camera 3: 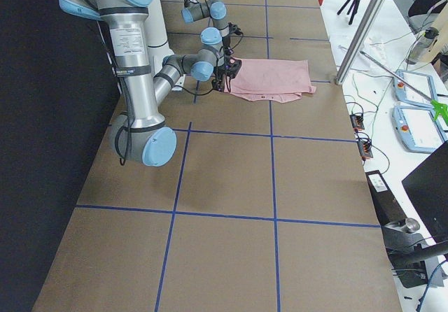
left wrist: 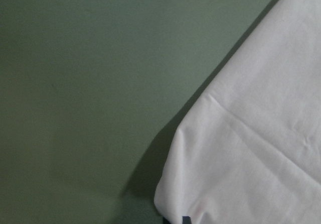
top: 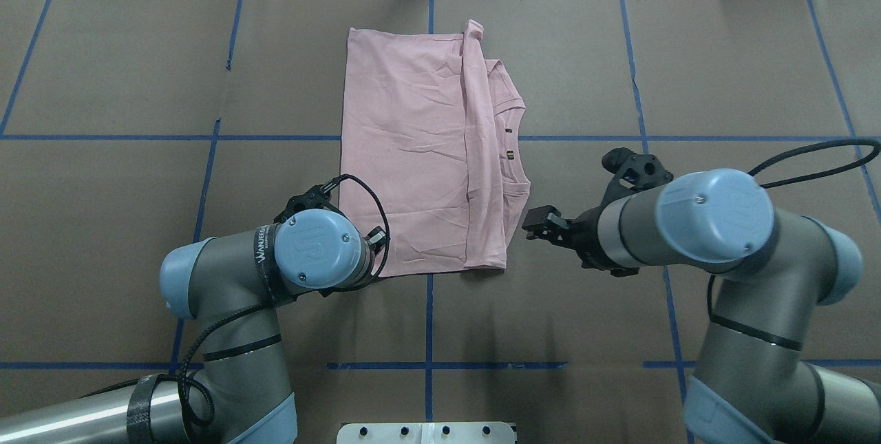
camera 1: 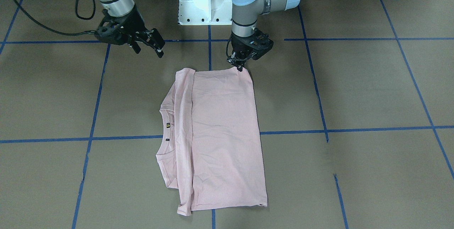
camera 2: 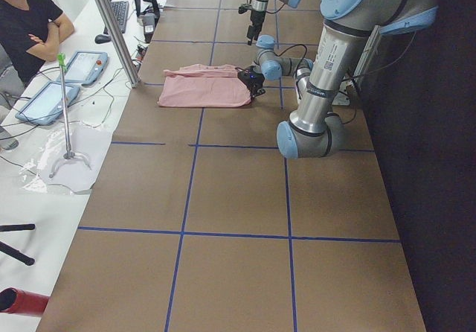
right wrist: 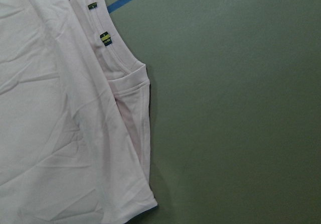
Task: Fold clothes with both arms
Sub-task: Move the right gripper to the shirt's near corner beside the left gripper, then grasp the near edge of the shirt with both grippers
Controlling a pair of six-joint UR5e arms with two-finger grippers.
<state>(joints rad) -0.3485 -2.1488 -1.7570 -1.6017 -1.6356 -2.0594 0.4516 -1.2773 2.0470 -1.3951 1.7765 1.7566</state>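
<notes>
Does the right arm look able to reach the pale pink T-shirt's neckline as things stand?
Probably yes: the right gripper hovers beside the neckline of the pale pink T-shirt, fingers open, only bare table between.

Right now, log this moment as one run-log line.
T-shirt: partly folded, lying flat | left pincer: at its corner nearest the robot, grip unclear | right pincer: open, off the cloth

One T-shirt (camera 1: 223, 129); two arms (top: 227, 292) (top: 750, 272); two claws (camera 1: 240, 66) (camera 1: 149, 48); one person (camera 2: 30, 19).
</notes>
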